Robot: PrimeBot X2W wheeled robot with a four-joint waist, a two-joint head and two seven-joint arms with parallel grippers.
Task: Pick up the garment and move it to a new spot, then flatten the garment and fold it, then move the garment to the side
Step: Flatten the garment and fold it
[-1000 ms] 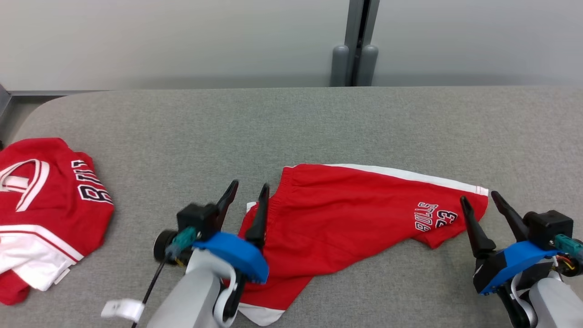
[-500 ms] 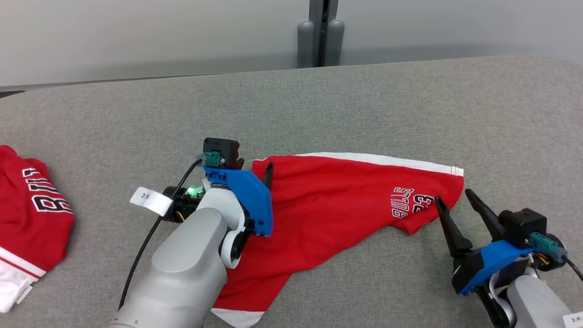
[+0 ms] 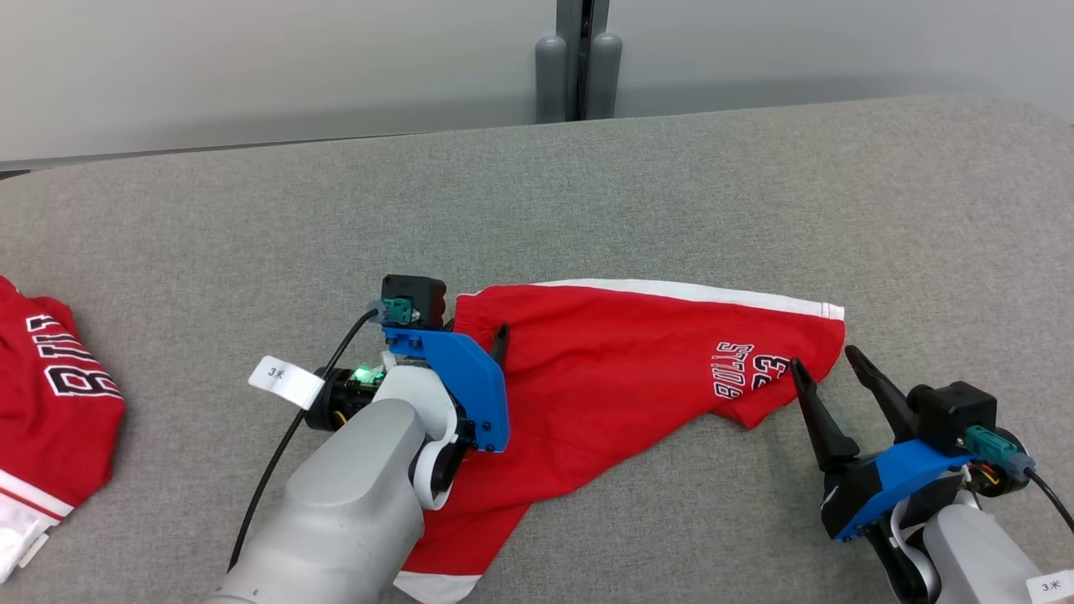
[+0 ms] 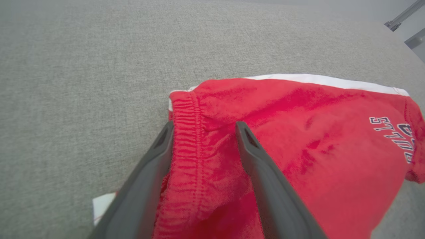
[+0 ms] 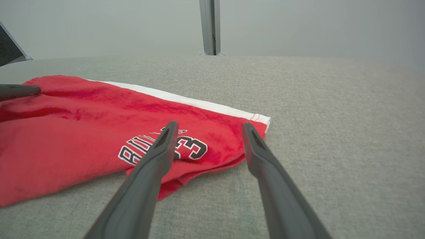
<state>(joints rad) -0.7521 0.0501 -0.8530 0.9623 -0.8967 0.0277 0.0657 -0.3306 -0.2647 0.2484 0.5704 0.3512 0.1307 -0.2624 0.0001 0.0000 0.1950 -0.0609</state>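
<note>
Head view. Shorts [image 3: 638, 369] lie crumpled mid-frame on the grey table [image 3: 755, 193], waistband left, printed leg right. Left gripper [image 3: 472, 329] sits at the waistband; right gripper [image 3: 821, 356] is at lower right, fingers spread wide, tips just short of the printed hem. Likely step: take both ends for the lift. The two pinches should land level, so the cloth hangs straight. One left finger is hidden behind its mount. The forearm and the bottom edge cut off the lower leg. A second red garment [image 3: 50, 394] is cropped at the left edge.

Left wrist view. Fingers wide, straddling the waistband [image 4: 186, 132], nothing clamped. Best to close across the elastic, catching both layers near its corner. Whether the tips touch cloth: cannot tell.

Right wrist view. Fingers wide, the left tip over the print [image 5: 166, 147], the right tip off the hem edge. Reach further in before closing. The hem folds under here; layer count unclear.
</note>
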